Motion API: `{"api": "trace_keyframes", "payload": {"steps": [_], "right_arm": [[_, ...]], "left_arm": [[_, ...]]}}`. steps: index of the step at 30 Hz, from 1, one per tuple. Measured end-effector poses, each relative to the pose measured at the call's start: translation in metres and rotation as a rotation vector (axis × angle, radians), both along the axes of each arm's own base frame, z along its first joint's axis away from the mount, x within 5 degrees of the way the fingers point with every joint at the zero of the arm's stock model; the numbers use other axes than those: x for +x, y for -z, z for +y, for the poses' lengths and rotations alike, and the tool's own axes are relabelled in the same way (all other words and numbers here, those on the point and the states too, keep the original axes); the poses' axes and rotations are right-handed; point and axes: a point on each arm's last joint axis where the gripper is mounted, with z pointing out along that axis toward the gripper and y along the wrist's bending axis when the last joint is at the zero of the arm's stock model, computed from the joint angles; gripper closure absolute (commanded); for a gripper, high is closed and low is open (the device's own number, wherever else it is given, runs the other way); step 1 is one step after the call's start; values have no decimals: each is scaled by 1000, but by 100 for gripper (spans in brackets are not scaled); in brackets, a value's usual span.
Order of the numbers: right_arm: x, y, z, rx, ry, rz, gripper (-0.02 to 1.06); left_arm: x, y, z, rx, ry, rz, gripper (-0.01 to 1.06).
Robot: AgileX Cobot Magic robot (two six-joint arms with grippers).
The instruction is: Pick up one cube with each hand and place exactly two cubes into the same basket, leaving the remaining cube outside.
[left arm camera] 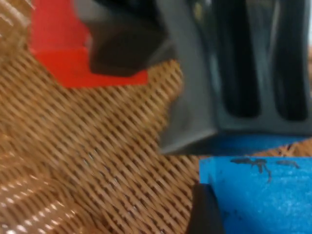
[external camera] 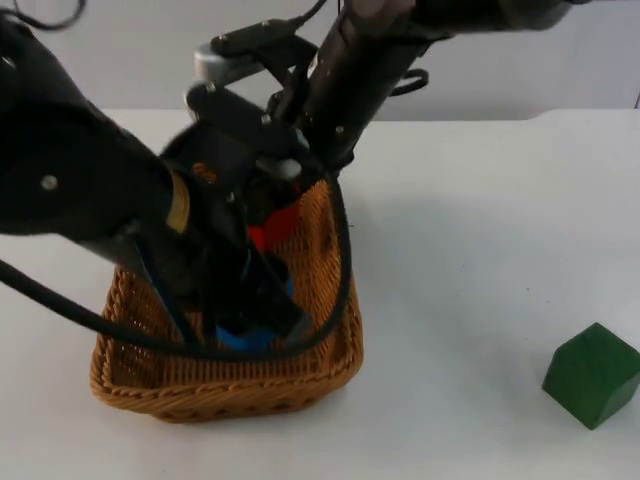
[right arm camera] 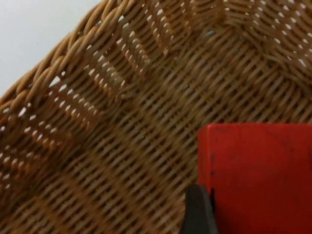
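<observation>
Basket point(external camera: 225, 385) holds 2 cubes, long axis running toward the table's point(external camera: 480, 250) far edge.
Inside it, left gripper point(external camera: 262, 318) pinches the blue cube point(external camera: 245, 338); right gripper point(external camera: 275, 215) pinches the red cube point(external camera: 272, 230). Green cube point(external camera: 592, 375) sits outside, near the table's front-right corner.

Two bulky black arms, silver joint cap, small screws, black fingers point(right arm camera: 197, 209)
</observation>
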Motion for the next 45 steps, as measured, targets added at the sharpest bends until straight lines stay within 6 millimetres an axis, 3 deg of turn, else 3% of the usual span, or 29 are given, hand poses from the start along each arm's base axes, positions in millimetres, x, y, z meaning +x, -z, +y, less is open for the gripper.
{"api": "trace_keyframes", "payload": {"steps": [9, 17, 19, 22, 23, 25, 27, 28, 30, 31, 33, 36, 39, 43, 45], "right_arm": [[4, 12, 3, 26, 19, -8, 105], [5, 21, 4, 27, 25, 0, 104], [5, 21, 4, 28, 26, 0, 98], [5, 22, 5, 28, 26, -1, 80], [5, 22, 5, 28, 26, -1, 80], [5, 22, 5, 28, 26, -1, 64], [5, 22, 5, 29, 27, 0, 49], [5, 22, 5, 31, 28, 2, 49], [5, 22, 5, 31, 28, 2, 40], [5, 22, 5, 34, 31, 2, 35], [5, 22, 5, 36, 37, 6, 34], [5, 21, 5, 42, 48, 9, 33], [5, 10, 5, 57, 49, -7, 33], [8, -30, -2, 113, 66, -72, 33], [8, -41, -5, 128, 71, -92, 33]], "left_arm": [[2, 27, -3, 25, 19, 47, 105], [3, 29, -5, 13, 24, 41, 105], [3, 29, -5, 12, 26, 40, 105], [3, 29, -5, 12, 26, 40, 103], [3, 29, -5, 12, 26, 40, 103], [3, 29, -5, 12, 26, 40, 95], [3, 29, -5, 12, 26, 40, 78], [3, 29, -5, 12, 26, 40, 78], [3, 29, -5, 12, 26, 40, 61], [3, 29, -5, 12, 26, 40, 47], [3, 29, -5, 12, 26, 40, 42], [3, 29, -5, 14, 26, 41, 25], [3, 29, -4, 17, 24, 43, 21], [3, 13, -4, -5, 24, 4, 21], [2, 6, -3, -13, 23, -12, 21]]}}
